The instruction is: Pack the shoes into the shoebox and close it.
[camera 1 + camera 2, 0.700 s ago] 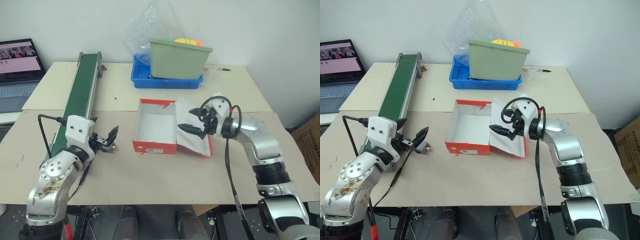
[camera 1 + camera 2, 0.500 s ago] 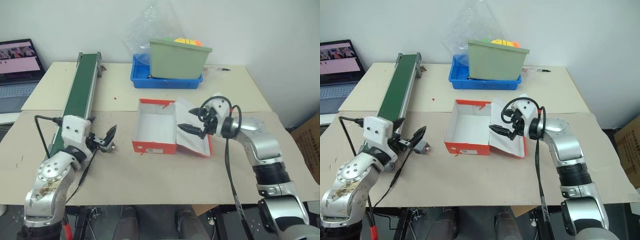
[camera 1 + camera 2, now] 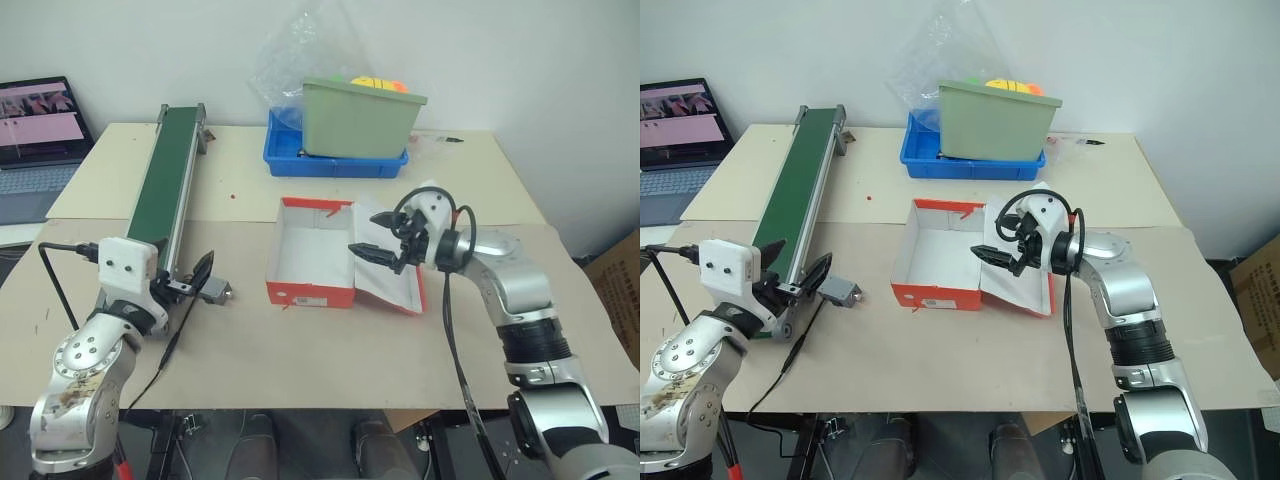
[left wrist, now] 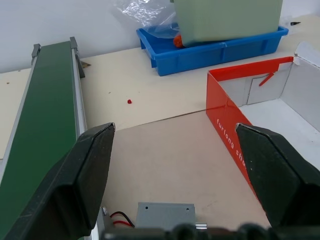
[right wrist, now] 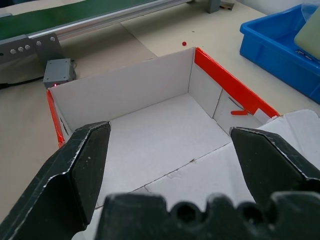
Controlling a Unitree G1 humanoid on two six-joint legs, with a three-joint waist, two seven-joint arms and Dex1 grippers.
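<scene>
From the head camera, the shoebox [image 3: 312, 255] sits open on the table [image 3: 300, 340], white inside, its lid [image 3: 395, 265] folded out flat. The right gripper [image 3: 377, 234] hangs over the lid's hinge edge, fingers spread wide and holding nothing. The left gripper [image 3: 200, 275] is well apart from the box, beside the green conveyor [image 3: 165, 185], fingers also parted and holding nothing.

In the left wrist view, the box's red wall [image 4: 227, 135] lies ahead of the far finger [image 4: 280, 175], with a grey unit [image 4: 165, 215] between the fingers.

In the right wrist view, the box's bare white floor [image 5: 160, 135] lies between the wide fingers [image 5: 75, 170].
</scene>
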